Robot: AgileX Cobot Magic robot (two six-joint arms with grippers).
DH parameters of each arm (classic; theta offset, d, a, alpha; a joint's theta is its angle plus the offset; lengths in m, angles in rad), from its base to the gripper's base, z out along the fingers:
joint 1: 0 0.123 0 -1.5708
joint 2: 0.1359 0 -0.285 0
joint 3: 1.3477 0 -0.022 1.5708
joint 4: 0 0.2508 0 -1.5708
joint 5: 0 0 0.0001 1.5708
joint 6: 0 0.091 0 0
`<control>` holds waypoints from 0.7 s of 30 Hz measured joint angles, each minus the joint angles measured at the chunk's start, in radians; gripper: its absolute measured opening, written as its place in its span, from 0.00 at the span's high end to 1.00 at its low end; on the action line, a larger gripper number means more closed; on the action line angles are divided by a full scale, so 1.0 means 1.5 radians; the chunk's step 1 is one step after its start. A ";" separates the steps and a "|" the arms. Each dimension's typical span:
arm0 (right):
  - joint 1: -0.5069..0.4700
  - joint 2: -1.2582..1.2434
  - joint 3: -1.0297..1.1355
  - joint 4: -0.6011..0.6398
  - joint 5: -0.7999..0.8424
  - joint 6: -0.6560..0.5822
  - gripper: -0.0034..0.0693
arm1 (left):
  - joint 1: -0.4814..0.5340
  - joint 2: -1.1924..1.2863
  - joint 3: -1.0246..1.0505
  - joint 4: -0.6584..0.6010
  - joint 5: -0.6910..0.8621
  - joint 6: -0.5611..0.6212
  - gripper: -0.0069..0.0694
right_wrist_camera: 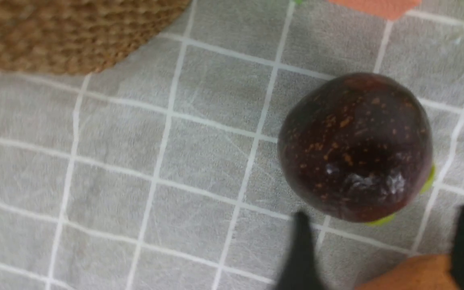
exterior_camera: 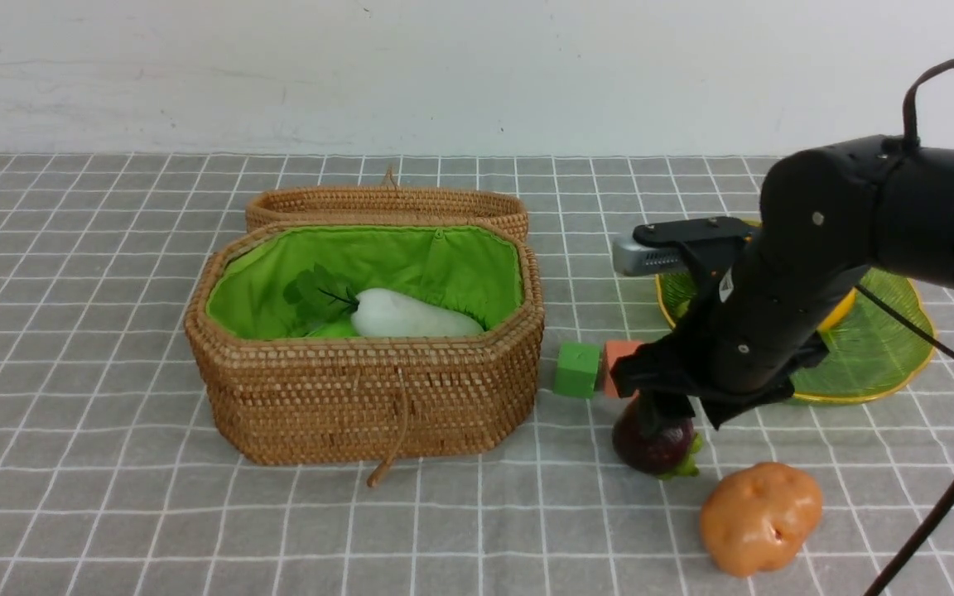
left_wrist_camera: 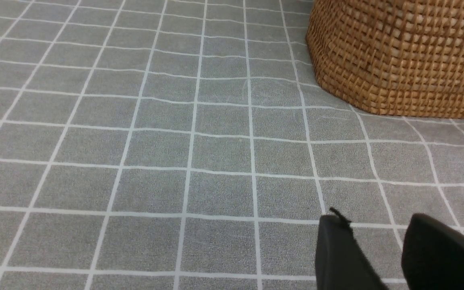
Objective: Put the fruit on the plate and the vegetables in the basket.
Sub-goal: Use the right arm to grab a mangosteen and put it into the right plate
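The right gripper (right_wrist_camera: 381, 241) stands wide apart, holding nothing, just above the dark-purple mangosteen (exterior_camera: 653, 437). The lumpy potato (exterior_camera: 760, 519) lies near it; beyond are the orange cube (exterior_camera: 621, 366) and the green glass plate (exterior_camera: 879, 339).

Plate (exterior_camera: 874, 348) partly behind right arm (exterior_camera: 850, 223).

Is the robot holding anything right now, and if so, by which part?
Nothing is held: the right gripper is open near the mangosteen, and the left gripper is empty.
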 joint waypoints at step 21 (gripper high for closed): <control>-0.001 0.078 -0.004 -0.007 -0.067 -0.093 0.20 | 0.000 0.000 0.000 0.000 0.000 0.000 0.60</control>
